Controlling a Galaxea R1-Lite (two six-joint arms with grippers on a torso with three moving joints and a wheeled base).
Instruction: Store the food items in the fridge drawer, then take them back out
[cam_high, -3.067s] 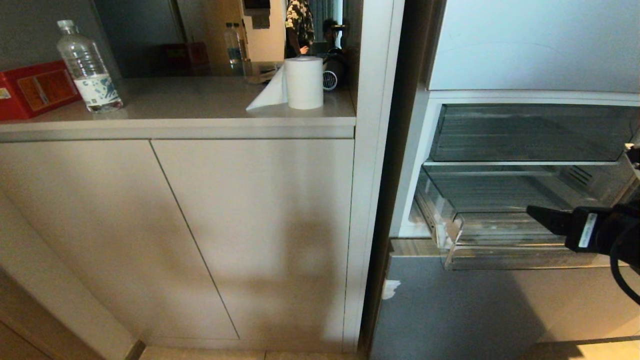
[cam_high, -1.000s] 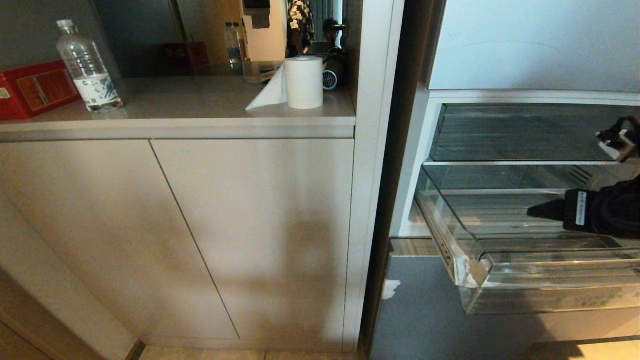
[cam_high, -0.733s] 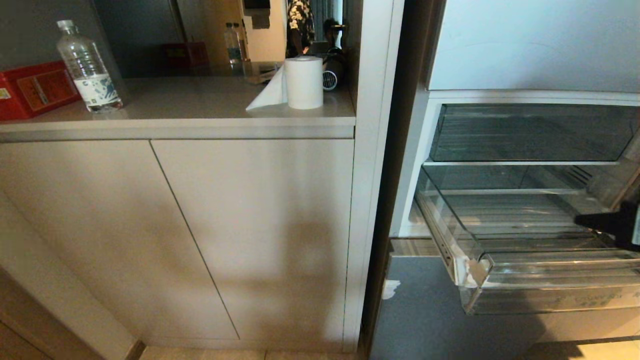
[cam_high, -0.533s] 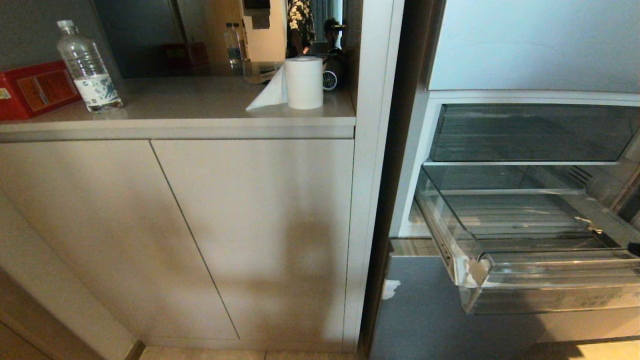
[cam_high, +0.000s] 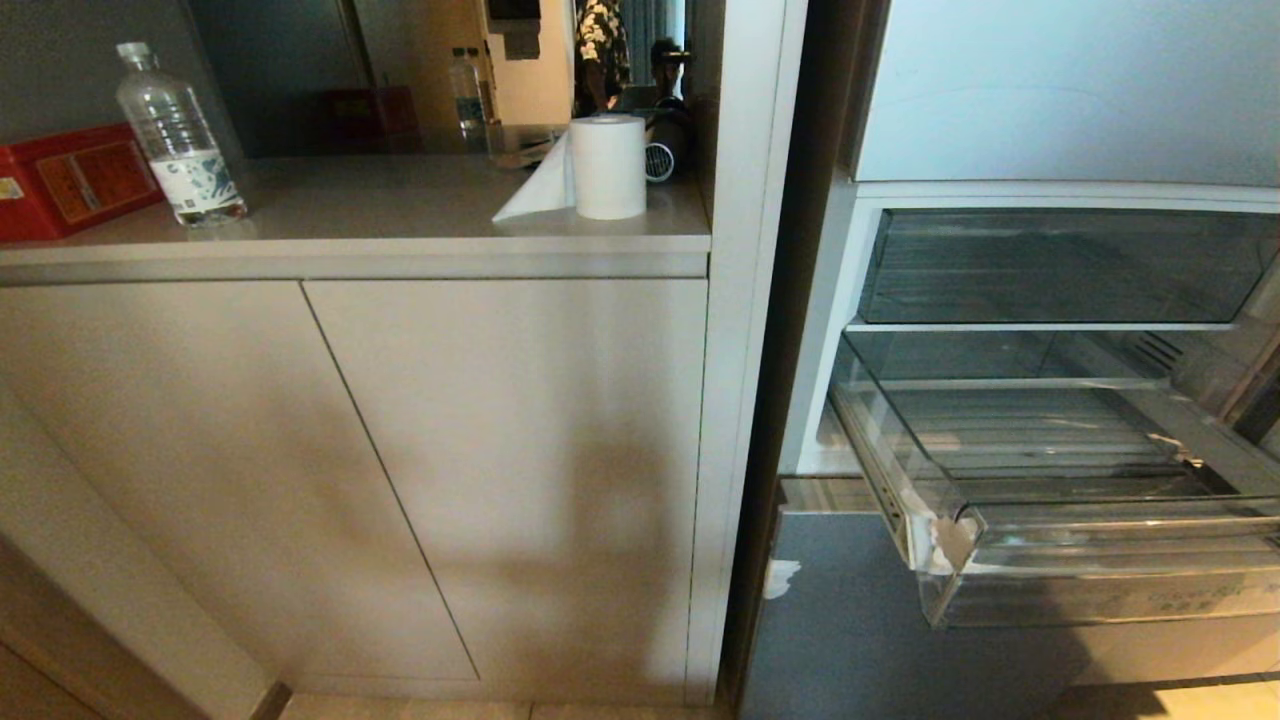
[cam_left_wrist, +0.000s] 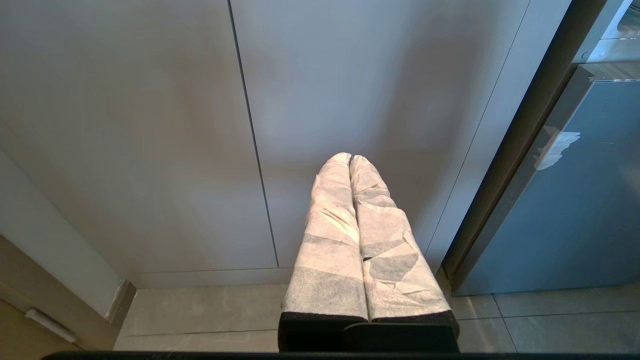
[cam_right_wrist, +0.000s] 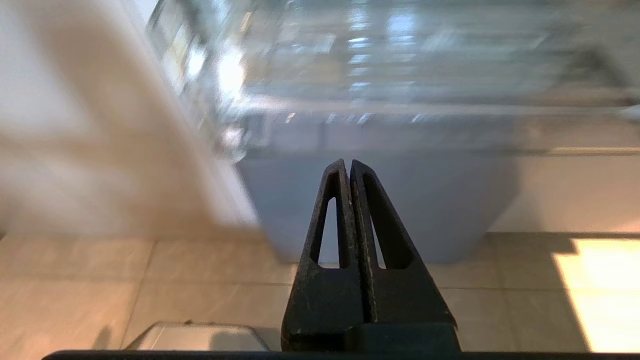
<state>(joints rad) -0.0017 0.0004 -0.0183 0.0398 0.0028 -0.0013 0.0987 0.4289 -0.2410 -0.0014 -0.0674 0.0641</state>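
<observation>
Clear plastic forms the fridge drawer (cam_high: 1090, 560), which is seen pulled well out of the open fridge, torn white tape (cam_high: 948, 538) marking its front left corner and its ribbed floor bare; no fruit can be made out in any view. The right gripper (cam_right_wrist: 348, 167) is held low before the drawer's front, its black fingers pressed together on nothing. The left gripper (cam_left_wrist: 349, 160) is parked facing the cabinet doors (cam_left_wrist: 150, 125), its wrapped fingers likewise pressed together and empty.
</observation>
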